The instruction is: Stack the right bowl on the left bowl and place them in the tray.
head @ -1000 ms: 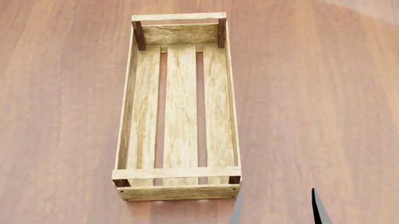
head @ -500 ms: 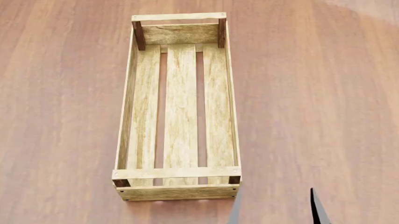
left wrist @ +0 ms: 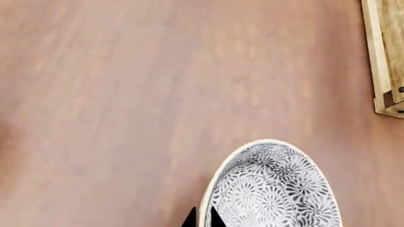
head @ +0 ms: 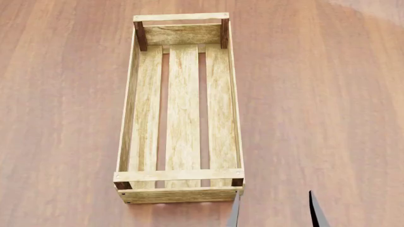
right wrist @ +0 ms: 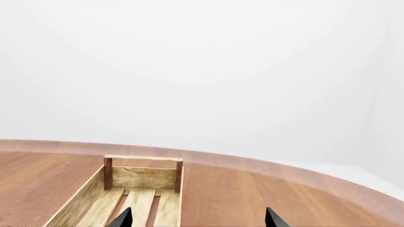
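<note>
A bowl [left wrist: 277,189] with a grey floral pattern inside and a cream rim shows only in the left wrist view, sitting on the wooden table. My left gripper [left wrist: 203,218] has one dark fingertip on each side of the bowl's rim and is closed on it. I see no second bowl. The tray [head: 129,118], a long light-wood crate with three floor slats, lies empty in the middle of the head view. One of its corners [left wrist: 383,56] shows in the left wrist view. My right gripper [head: 273,212] is open and empty just right of the tray's near end; it also shows in the right wrist view [right wrist: 197,220].
The reddish-brown wooden table [head: 315,94] spreads around the tray on all sides. In the right wrist view the tray [right wrist: 94,198] lies ahead, with the table's far edge [right wrist: 265,165] and a plain white background beyond.
My right gripper's fingertips have shifted slightly left and a little further into the head view. The tray has not moved.
</note>
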You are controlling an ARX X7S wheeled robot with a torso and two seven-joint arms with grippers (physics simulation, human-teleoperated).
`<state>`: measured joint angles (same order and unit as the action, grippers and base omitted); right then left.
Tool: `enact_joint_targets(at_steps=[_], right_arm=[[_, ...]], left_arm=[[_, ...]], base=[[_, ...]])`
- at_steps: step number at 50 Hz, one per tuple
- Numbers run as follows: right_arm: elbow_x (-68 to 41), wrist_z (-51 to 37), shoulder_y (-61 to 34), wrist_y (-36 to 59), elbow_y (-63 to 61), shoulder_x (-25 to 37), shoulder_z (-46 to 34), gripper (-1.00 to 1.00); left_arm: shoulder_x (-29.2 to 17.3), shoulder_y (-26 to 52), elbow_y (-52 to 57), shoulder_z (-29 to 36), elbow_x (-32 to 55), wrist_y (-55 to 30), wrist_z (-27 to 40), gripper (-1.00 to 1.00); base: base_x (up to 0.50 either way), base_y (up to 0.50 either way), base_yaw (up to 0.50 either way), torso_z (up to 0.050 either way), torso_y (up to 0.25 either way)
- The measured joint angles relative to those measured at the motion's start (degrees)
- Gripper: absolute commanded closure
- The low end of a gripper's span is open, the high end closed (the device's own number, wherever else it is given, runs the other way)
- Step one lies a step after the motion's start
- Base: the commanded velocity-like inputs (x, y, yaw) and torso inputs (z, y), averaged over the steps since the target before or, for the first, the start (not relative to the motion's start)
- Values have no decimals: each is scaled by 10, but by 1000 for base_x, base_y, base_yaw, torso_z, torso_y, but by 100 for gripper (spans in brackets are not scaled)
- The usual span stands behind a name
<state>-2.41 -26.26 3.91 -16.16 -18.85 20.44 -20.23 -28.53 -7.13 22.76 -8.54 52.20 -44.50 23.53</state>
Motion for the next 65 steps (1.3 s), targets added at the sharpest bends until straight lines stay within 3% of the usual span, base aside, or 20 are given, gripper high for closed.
enact_joint_targets(at_steps=[19, 29, 41, 65], right_arm=[[-4, -2, 1, -4, 5, 2, -3, -100], [-8, -1, -4, -8, 14, 2, -6, -100], [-10, 0, -7, -13, 25, 2, -10, -100], [-13, 5, -14, -20, 42, 0, -23, -100]], left_arm=[[-39, 55, 63, 6, -19, 2, 8, 100], [-69, 103, 89, -32, 13, -15, 27, 100], [-94, 118, 97, -121, 60, -22, 59, 100], [-110, 54, 75, -391, 190, -46, 132, 100]], base=[[0, 0, 0, 0, 0], [0, 0, 0, 0, 0], [0, 0, 0, 0, 0], [0, 0, 0, 0, 0]])
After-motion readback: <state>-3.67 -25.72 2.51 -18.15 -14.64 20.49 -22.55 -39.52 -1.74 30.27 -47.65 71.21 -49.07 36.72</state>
